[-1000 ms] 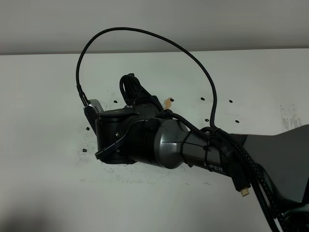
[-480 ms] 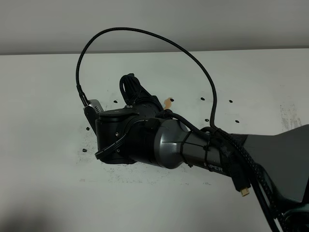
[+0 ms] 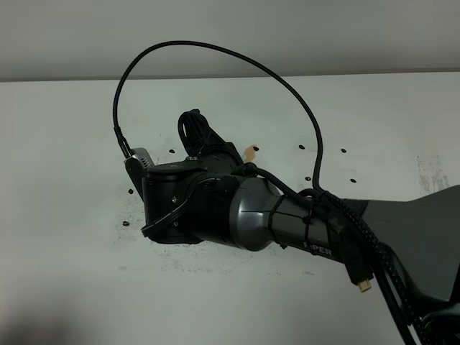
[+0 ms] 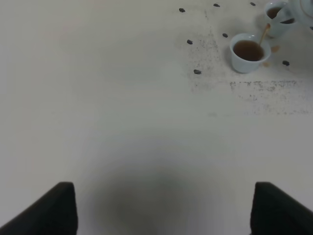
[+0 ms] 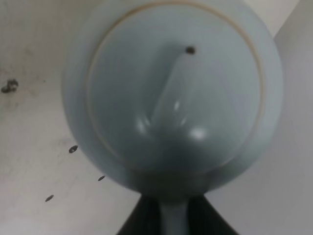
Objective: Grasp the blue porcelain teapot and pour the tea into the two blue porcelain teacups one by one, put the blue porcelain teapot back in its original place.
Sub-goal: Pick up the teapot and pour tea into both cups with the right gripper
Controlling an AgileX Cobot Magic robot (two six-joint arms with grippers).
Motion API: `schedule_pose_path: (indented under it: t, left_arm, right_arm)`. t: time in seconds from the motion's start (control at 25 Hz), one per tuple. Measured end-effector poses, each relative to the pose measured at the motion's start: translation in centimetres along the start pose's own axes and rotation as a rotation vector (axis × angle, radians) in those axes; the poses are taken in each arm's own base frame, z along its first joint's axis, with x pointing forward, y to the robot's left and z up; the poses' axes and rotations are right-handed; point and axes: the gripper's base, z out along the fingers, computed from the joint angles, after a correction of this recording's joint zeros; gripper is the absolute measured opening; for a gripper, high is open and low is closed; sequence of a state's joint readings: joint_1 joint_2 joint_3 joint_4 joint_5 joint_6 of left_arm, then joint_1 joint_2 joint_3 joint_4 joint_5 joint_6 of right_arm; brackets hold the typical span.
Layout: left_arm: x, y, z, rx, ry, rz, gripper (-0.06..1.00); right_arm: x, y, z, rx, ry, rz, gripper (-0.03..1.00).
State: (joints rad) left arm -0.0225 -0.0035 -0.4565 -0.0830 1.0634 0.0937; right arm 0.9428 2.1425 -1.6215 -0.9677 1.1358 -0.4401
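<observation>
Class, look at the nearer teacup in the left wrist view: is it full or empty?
Full, or nearly. The nearer teacup holds brown tea close to its rim, and a thin stream of tea runs into it.

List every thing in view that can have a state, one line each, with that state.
Blue porcelain teapot: lid on, gripped at its handle, tipped with tea streaming out.
Near teacup: upright, holding brown tea, taking the stream.
Far teacup: upright, tea inside, partly hidden at the frame's edge.
Right gripper: shut on the teapot's handle.
Left gripper: open, holding nothing, over bare table.
</observation>
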Motion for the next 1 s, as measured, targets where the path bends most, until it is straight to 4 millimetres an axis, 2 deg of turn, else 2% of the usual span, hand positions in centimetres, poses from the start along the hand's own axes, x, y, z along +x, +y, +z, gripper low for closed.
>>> schedule_pose_path:
  t: [0.2, 0.56, 0.72, 0.88, 1.0]
  left_arm:
    - [0.0, 0.0, 0.0, 0.0, 0.0, 0.0, 0.73]
    - [0.0, 0.0, 0.0, 0.0, 0.0, 0.0, 0.73]
    - [0.0, 0.0, 0.0, 0.0, 0.0, 0.0, 0.73]
    - [0.0, 0.0, 0.0, 0.0, 0.0, 0.0, 0.73]
    - [0.0, 0.0, 0.0, 0.0, 0.0, -0.001, 0.73]
  right_arm:
    - [-0.1, 0.1, -0.1, -0.024, -0.015, 0.019, 0.08]
    - [-0.3, -0.7, -1.3, -0.076, -0.114, 0.211, 0.08]
    - [0.8, -1.1, -3.0, -0.137, -0.158, 0.382, 0.08]
    - [2.6, -1.7, -5.1, -0.24, -0.224, 0.656, 0.08]
    - [3.6, -1.7, -5.4, -0.338, -0.247, 0.806, 0.08]
